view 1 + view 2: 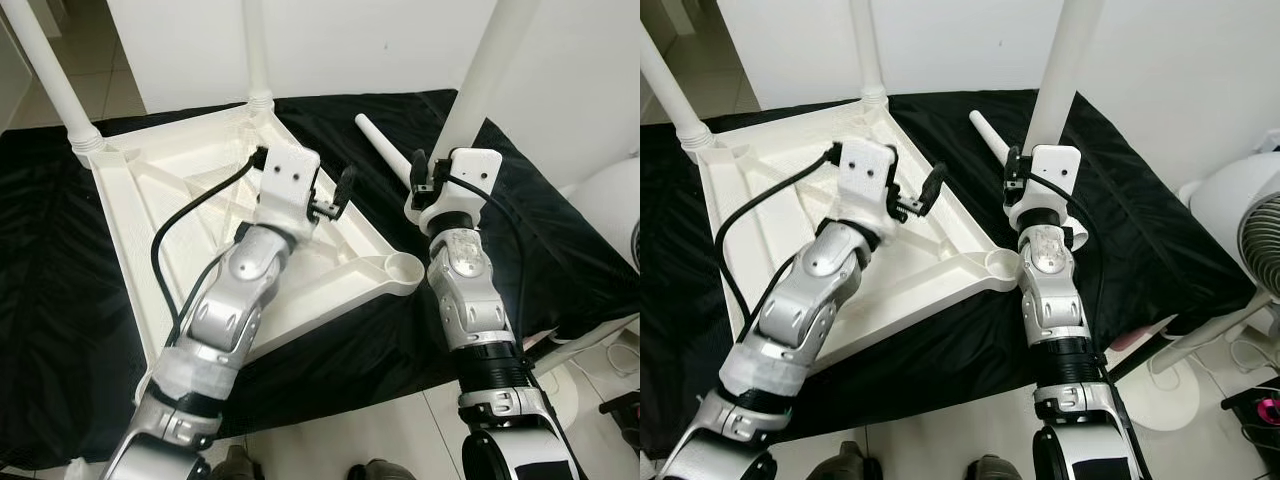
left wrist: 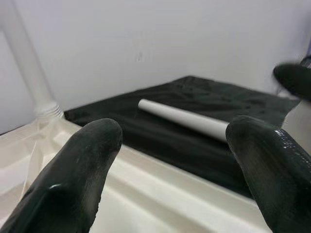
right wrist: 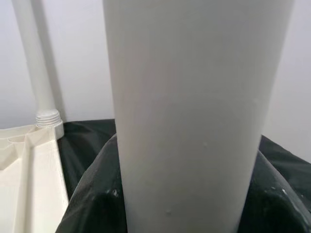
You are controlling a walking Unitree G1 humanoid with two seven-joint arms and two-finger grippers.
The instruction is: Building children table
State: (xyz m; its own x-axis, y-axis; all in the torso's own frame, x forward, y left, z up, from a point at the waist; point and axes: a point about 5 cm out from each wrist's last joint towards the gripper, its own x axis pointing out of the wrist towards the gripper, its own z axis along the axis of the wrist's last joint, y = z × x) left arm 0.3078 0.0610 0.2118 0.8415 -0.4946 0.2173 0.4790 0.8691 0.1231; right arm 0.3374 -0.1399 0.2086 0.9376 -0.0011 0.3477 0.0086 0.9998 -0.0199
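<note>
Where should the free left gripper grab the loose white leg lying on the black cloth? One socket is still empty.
Grip the loose leg mid-shaft, from above, fingers straddling it across its length. It lies flat on the black cloth, a round tube; the left gripper is open above the upturned table.

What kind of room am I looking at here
Likely a room in a home, used as an assembly spot: tiled floor, plain white wall, a white fan standing by, and an upturned white children's table on a black cloth.
</note>
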